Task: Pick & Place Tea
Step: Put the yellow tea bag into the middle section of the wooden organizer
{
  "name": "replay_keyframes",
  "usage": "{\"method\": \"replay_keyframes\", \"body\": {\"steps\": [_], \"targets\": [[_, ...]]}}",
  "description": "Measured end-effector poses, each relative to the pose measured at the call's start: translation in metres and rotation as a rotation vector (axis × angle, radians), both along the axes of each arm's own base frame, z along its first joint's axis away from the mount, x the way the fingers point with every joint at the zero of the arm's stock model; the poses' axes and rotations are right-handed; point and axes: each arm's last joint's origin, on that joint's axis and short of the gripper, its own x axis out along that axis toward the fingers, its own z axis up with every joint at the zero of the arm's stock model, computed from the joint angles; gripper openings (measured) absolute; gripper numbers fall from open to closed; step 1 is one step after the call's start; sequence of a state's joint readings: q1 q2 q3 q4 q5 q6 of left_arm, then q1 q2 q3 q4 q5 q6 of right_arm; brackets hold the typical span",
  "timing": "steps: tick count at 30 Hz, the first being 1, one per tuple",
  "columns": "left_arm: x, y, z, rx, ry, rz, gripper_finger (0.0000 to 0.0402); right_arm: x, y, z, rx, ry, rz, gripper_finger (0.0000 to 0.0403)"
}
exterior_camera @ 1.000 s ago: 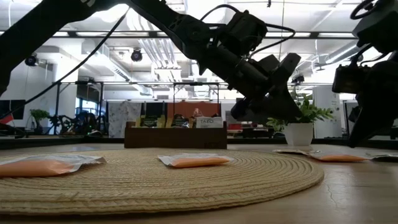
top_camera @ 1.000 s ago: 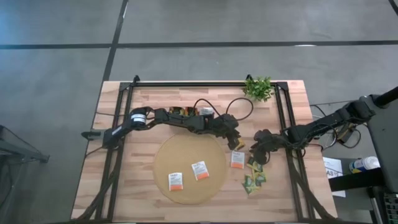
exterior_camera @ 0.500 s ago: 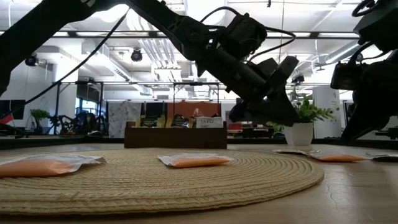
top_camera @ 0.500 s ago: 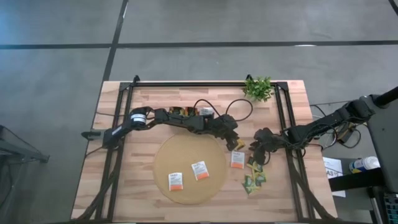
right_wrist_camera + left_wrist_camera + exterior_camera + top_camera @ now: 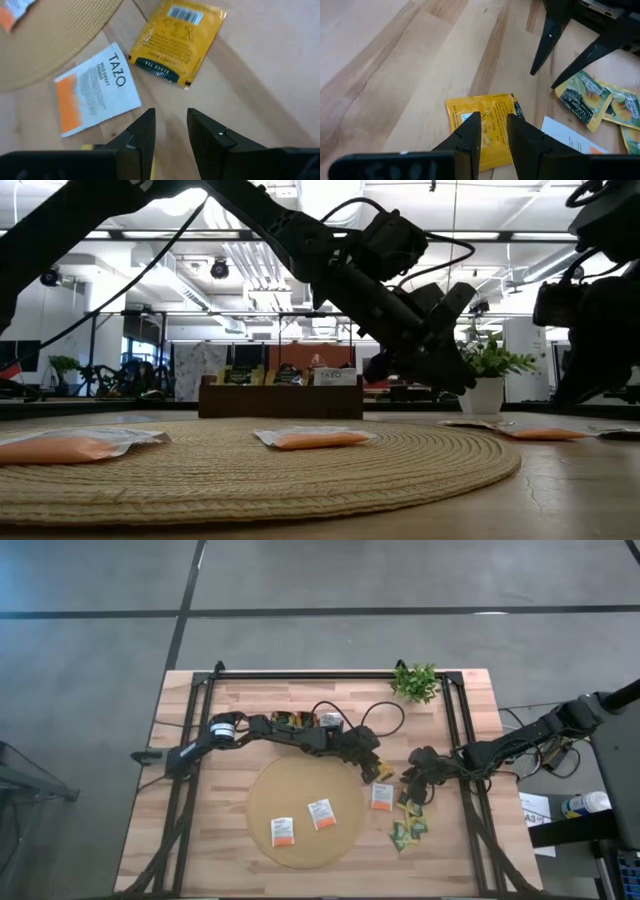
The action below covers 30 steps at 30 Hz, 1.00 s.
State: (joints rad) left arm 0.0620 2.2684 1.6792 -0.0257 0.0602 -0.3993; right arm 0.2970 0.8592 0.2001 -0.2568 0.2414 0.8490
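Below left hand (image 5: pixel 493 131), yellow sachet (image 5: pixel 485 127), unheld

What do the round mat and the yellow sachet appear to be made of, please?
The round mat looks like coiled woven straw or rope, matte tan, judging by its concentric ridges. The yellow sachet seems to be printed paper or foil-lined film with crimped edges; which one is unclear.

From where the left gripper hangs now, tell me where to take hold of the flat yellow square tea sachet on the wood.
The yellow tea sachet lies flat on the bare wooden table, clear of the others, with the left gripper directly above. Probably best to come straight down and pinch across one free edge, since a flat packet offers no raised part to grip.
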Motion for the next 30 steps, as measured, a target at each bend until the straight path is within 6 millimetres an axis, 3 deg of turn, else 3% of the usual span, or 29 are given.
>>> {"method": "replay_keyframes", "body": {"steps": [8,18,30], "targets": [[0.001,0.002,-0.004,0.015,-0.005,0.025,0.0087,0.006,0.001,0.014,0.151,-0.062,-0.15,0.0111],[0.003,0.0,-0.026,-0.015,0.041,0.026,0.0087,0.003,0.0,0.006,0.292,-0.049,-0.334,0.0111],[0.003,-0.003,-0.03,-0.05,0.055,0.039,0.0087,0.003,-0.005,0.0,0.323,-0.014,-0.401,0.0111]]}}
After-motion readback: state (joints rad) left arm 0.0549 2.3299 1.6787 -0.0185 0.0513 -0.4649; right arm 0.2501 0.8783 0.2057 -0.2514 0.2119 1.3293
